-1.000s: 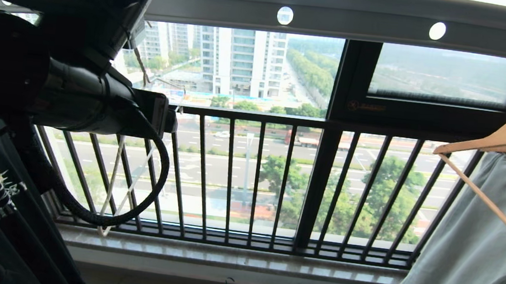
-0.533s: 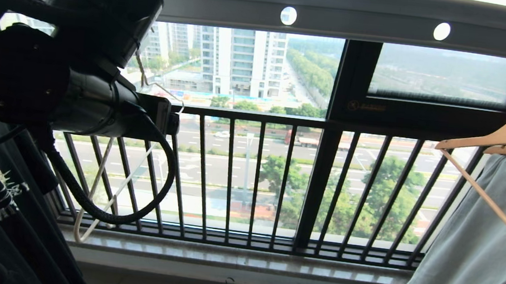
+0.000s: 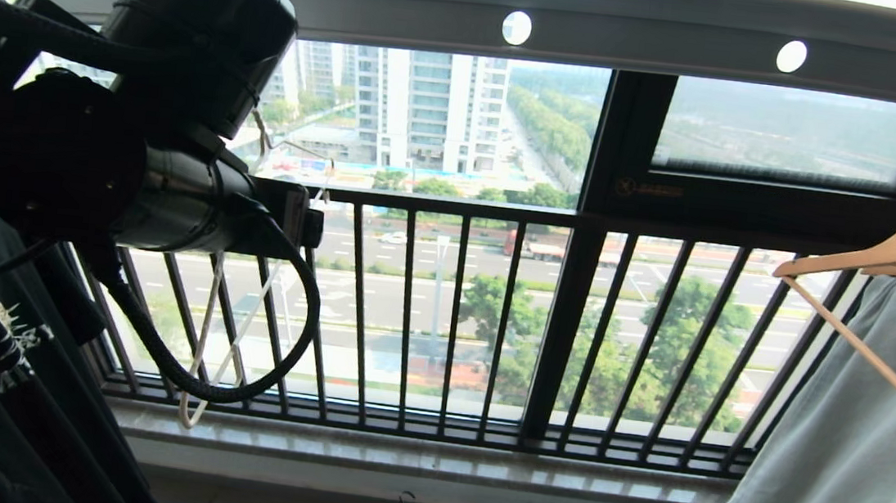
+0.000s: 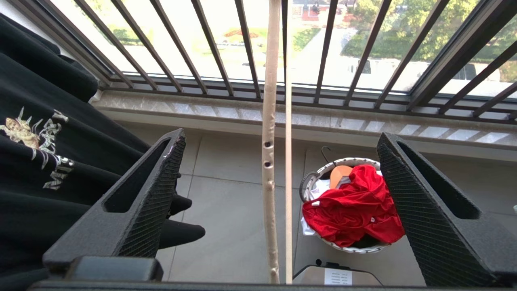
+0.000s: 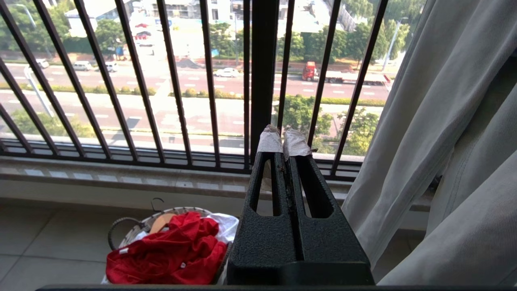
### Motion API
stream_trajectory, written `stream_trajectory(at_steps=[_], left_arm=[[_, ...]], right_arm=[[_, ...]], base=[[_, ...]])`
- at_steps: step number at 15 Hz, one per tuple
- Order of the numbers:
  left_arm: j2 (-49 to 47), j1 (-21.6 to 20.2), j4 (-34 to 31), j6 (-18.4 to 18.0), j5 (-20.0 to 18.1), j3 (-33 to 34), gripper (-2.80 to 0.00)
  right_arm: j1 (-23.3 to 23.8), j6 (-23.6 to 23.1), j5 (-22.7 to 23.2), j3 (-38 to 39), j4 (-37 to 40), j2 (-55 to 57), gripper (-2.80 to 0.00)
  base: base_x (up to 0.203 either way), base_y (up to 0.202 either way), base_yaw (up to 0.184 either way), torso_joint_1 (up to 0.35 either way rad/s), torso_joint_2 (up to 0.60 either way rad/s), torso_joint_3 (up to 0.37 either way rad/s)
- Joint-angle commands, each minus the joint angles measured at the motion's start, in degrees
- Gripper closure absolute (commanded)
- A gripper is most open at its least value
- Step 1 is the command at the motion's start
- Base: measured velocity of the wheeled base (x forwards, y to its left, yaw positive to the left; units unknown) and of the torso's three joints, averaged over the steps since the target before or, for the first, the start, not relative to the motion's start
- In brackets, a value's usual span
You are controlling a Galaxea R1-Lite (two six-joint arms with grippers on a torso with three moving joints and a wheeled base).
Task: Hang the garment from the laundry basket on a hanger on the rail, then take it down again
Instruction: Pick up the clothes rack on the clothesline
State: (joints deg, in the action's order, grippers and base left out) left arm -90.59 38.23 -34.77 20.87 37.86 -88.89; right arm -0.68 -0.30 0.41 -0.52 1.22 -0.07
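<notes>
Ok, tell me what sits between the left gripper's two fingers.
In the left wrist view, the open left gripper has the cream-white wire hanger running between its fingers, touching neither. Beyond it lies floor tile.

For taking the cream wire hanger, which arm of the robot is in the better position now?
Left. The left gripper is open, and the hanger hangs between its fingers, untouched. The right gripper is shut and points at the window bars, away from the hanger.
</notes>
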Motion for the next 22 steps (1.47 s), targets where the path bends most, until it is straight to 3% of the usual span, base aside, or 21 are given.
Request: stream_trajectory(at_steps=[1,2,3,22], left_arm=[[-0.3,-0.2,1.0,0.0,0.2,0.5,-2.80],[-0.4,-0.3,1.5,0.0,0.2,0.6,-2.80],[-0.5,-0.3,2.1,0.0,0.2,0.6,0.00],[4.3,-0.3,2.4,0.0,0.2,1.8,0.00]], right_arm=[[0.0,0.0,0.0,0.0,0.0,0.1,0.00],[0.0,0.0,0.0,0.0,0.0,0.1,0.00],[0.0,0.0,0.0,0.0,0.0,0.1,0.00],[0.0,0.0,0.0,0.0,0.0,0.1,0.00]], base=[[0.000,0.000,0.000,0.000,0.00,0.000],[0.000,0.000,0.000,0.000,0.00,0.000],[0.000,0.000,0.000,0.000,0.00,0.000],[0.000,0.000,0.000,0.000,0.00,0.000]])
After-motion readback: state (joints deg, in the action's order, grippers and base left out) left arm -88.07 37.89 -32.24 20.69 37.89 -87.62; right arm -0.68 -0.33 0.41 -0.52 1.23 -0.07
